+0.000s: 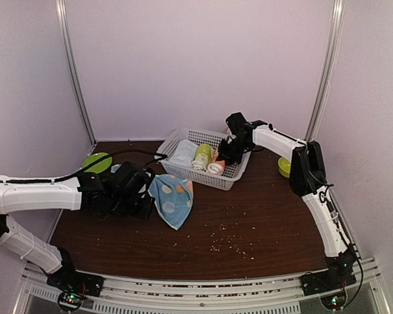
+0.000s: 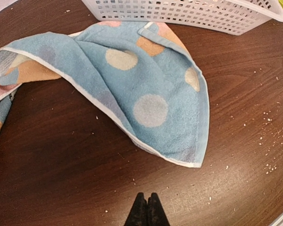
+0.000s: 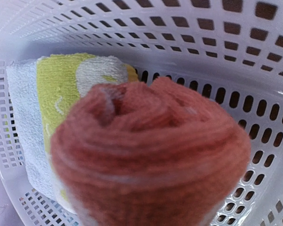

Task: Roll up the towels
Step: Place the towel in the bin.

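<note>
The left fingers (image 2: 141, 209) are pressed together with nothing between them, hovering over bare dark surface (image 2: 61, 165) just short of the nearest corner of the light blue spotted towel (image 2: 146, 94). This towel lies unrolled and loosely doubled over itself, its left end bunched. It looks light, limp and grippy terry: it would likely sag and drag rather than slide, so a hemmed corner or the white-bound edge seems the best place to pinch before flattening and rolling it. Just beyond it stands the white mesh basket (image 2: 188, 14); whether cloth and basket wall touch I cannot tell, but the wall leaves little room to spread the towel that way. Over at the basket, the right fingers (image 1: 224, 156) are hidden by the peach-orange towel (image 3: 151, 155), already wound into a roll, so I cannot tell whether they pinch it. That soft roll may loosen if let go carelessly. It rests beside a yellow-green rolled towel (image 3: 61, 84) and a pale rolled towel (image 3: 21, 108). Crumbs (image 1: 232, 239) scatter the near surface, and a green dish (image 1: 96, 161) sits far left.
</note>
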`<state>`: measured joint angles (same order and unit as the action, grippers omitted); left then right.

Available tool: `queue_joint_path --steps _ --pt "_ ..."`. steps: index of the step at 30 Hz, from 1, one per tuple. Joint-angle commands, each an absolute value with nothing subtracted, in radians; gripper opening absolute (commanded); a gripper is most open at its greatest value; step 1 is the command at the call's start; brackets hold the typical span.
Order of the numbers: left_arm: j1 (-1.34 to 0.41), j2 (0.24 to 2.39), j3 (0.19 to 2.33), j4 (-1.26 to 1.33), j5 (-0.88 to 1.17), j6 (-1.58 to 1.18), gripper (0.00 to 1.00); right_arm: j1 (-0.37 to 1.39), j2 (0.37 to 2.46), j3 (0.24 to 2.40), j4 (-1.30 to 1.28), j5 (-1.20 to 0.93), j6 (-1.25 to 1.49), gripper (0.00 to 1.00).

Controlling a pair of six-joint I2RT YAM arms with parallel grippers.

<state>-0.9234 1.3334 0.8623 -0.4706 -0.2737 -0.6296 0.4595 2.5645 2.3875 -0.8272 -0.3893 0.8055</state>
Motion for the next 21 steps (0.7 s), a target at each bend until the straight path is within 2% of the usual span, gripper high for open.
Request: queue_joint_path --steps 1,6,12,13,14,21 --pt "-0.917 1.335 0.877 -0.436 -0.262 -0.642 0.00 0.453 2.572 2.425 -0.847 -0.403 0.792 0.32" --pt "-0.918 1.335 0.876 -0.436 -0.261 -0.643 0.00 0.451 2.557 2.425 -0.844 -0.401 0.792 0.47" --pt "-0.917 1.333 0.879 -0.436 -0.257 -0.644 0.00 0.449 2.513 2.423 -0.856 -0.387 0.793 0.57" --pt "-0.917 1.333 0.879 -0.435 -0.257 -0.645 0.00 0.449 2.503 2.419 -0.853 -0.386 0.793 0.71" --pt "-0.917 1.333 0.879 -0.434 -0.258 -0.645 0.00 0.449 2.492 2.416 -0.852 -0.383 0.793 0.74" --pt "-0.917 1.332 0.881 -0.431 -0.255 -0.643 0.00 0.449 2.448 2.405 -0.858 -0.367 0.789 0.76"
